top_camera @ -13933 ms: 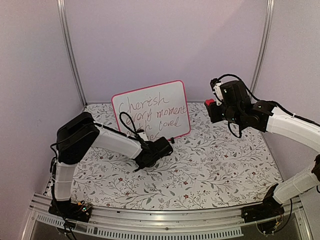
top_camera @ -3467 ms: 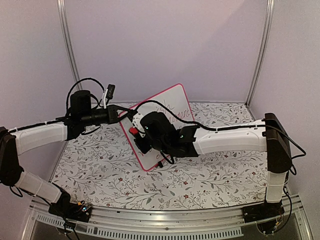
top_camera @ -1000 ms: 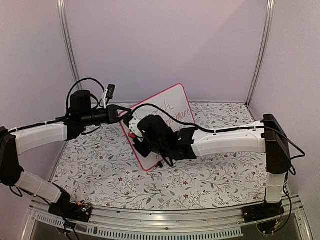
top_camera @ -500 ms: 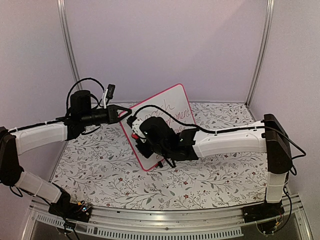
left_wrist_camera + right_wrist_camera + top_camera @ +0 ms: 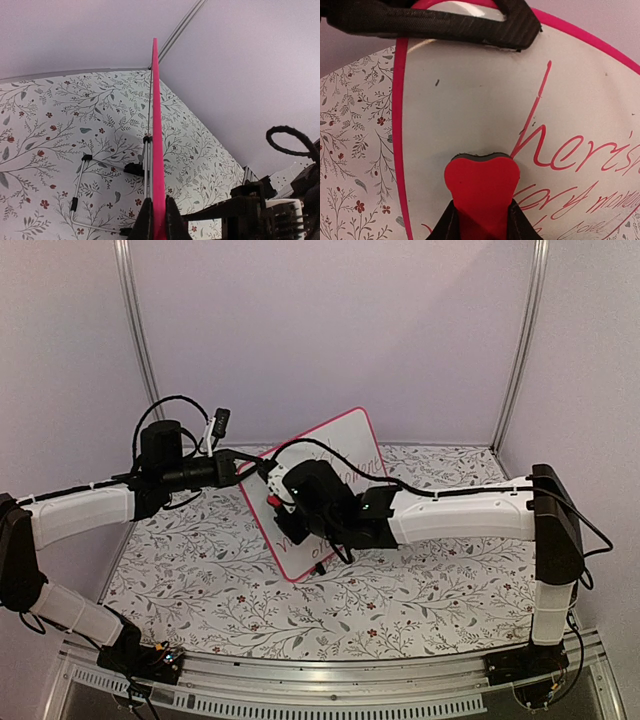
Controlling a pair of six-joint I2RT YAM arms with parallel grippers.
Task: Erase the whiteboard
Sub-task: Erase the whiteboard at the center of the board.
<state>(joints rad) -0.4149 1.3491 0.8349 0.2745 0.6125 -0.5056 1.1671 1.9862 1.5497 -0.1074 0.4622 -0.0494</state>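
The whiteboard (image 5: pixel 350 440), white with a pink-red frame, stands tilted on the table with red handwriting on it. My left gripper (image 5: pixel 243 468) is shut on its upper left edge. In the left wrist view the frame (image 5: pixel 155 125) runs edge-on between the fingers (image 5: pixel 144 224). My right gripper (image 5: pixel 276 508) is shut on a red eraser (image 5: pixel 271 501) and presses it against the board's left part. In the right wrist view the eraser (image 5: pixel 481 182) lies flat on the white surface (image 5: pixel 465 105), left of the letters "herish" (image 5: pixel 580 150). The area around the eraser is wiped white.
The table (image 5: pixel 430 580) has a floral cover. Plain walls and metal posts (image 5: pixel 520 340) enclose it at the back and sides. The board's wire stand with black feet (image 5: pixel 82 190) rests on the cover behind the board. The left gripper's finger (image 5: pixel 435 20) crosses the board's top edge.
My right gripper has slid the eraser a little up and to the right across the board's left part. The left gripper has moved up and now holds the board tilted.
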